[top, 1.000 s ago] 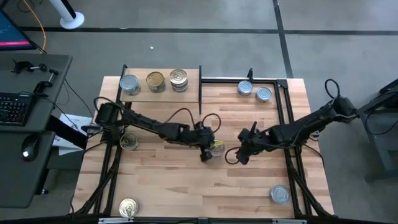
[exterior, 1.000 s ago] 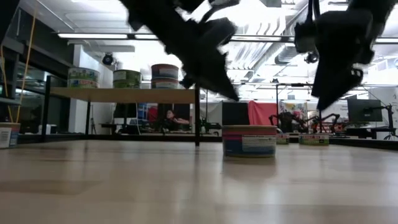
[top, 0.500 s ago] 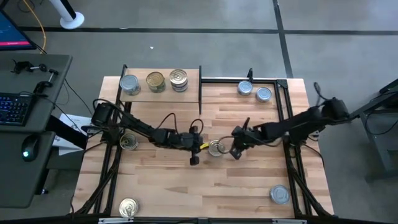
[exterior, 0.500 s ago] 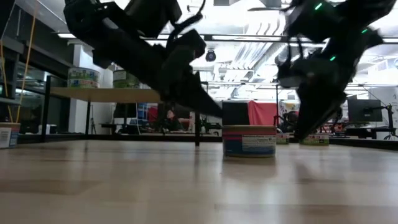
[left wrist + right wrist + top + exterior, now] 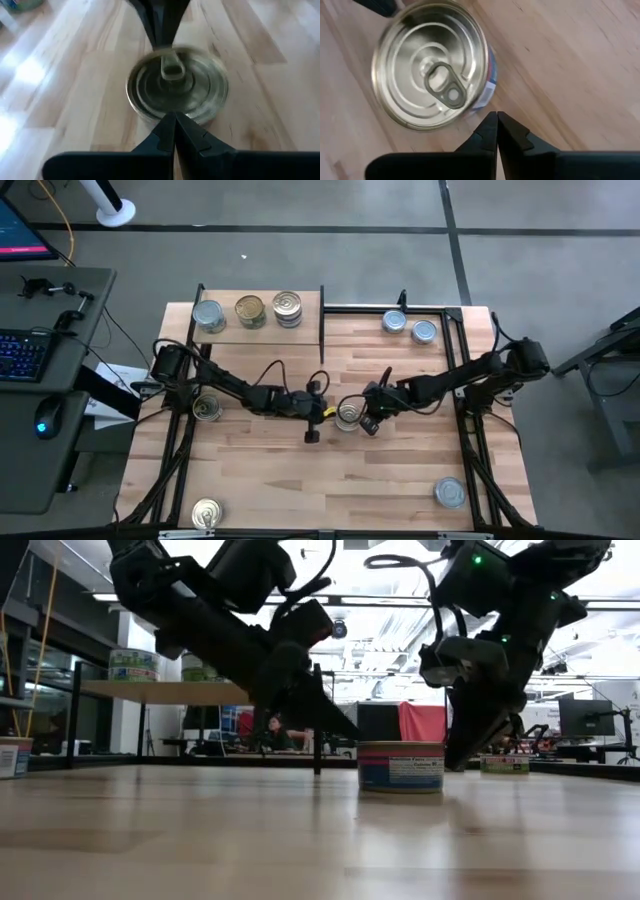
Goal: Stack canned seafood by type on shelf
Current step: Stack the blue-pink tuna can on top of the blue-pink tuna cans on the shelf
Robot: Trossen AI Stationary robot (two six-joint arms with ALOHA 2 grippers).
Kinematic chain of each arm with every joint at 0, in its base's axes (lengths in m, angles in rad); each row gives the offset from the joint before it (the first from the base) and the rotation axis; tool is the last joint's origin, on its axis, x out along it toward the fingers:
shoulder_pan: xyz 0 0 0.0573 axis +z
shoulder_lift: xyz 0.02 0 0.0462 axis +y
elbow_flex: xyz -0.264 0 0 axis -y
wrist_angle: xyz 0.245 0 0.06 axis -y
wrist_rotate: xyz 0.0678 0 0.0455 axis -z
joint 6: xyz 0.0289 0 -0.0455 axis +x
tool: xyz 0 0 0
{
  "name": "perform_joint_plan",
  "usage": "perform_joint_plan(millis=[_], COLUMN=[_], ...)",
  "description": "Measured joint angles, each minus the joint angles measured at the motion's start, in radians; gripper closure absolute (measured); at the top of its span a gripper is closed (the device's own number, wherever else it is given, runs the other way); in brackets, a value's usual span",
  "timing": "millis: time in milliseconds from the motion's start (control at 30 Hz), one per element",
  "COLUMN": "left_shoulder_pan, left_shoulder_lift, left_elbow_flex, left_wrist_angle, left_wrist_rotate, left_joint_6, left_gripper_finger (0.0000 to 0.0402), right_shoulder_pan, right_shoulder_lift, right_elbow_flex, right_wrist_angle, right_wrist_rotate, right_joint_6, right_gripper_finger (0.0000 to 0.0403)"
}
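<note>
A short tin (image 5: 347,416) with a gold ring-pull top (image 5: 432,75) and a blue-white label stands upright in the middle of the table. My left gripper (image 5: 331,414) is shut, its tips (image 5: 174,116) at the tin's left side. My right gripper (image 5: 362,421) is shut too, slanting down, with its tips (image 5: 496,116) at the tin's right side wall. In the low view the two stand left (image 5: 345,728) and right (image 5: 452,758) of the tin (image 5: 400,766). The shelf (image 5: 262,330) at the far left carries four tins (image 5: 250,310). My left gripper's shut tips lie against or just short of the tin's left rim (image 5: 165,116), coming slanting down from the table's left; I cannot tell whether they touch. My right gripper's shut tips stand close beside the tin's labelled side wall (image 5: 489,92), coming from the right; I cannot tell whether they touch.
Two tins (image 5: 395,321) (image 5: 424,331) stand at the far right. One tin (image 5: 207,408) sits under the left arm, one (image 5: 206,514) at the near left corner and one (image 5: 450,493) at the near right. Black frame rails (image 5: 465,380) run along the table's sides.
My right gripper has shut, come down and gone toward the table's left until it stands by the tin's right side. My left gripper has sunk and tipped lower at the tin's left side. The tin has stayed in place.
</note>
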Motion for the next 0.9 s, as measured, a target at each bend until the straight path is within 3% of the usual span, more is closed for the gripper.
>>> perform_joint_plan(millis=[600,900], left_shoulder_pan=[-0.039,-0.057], left_shoulder_lift=[0.028,0.027], left_elbow_flex=[-0.002,-0.002], left_wrist_angle=[0.007,-0.068], left_wrist_rotate=[-0.013,-0.03], left_joint_6=[-0.045,-0.045], left_gripper_finger=[0.0401,0.0401], right_shoulder_pan=[0.01,0.036], right_shoulder_lift=[0.0,-0.003], right_elbow_flex=[0.003,0.079], right_wrist_angle=[0.079,-0.004], right_wrist_rotate=[-0.05,-0.074], right_joint_6=[0.052,0.023], right_gripper_finger=[0.0403,0.0403])
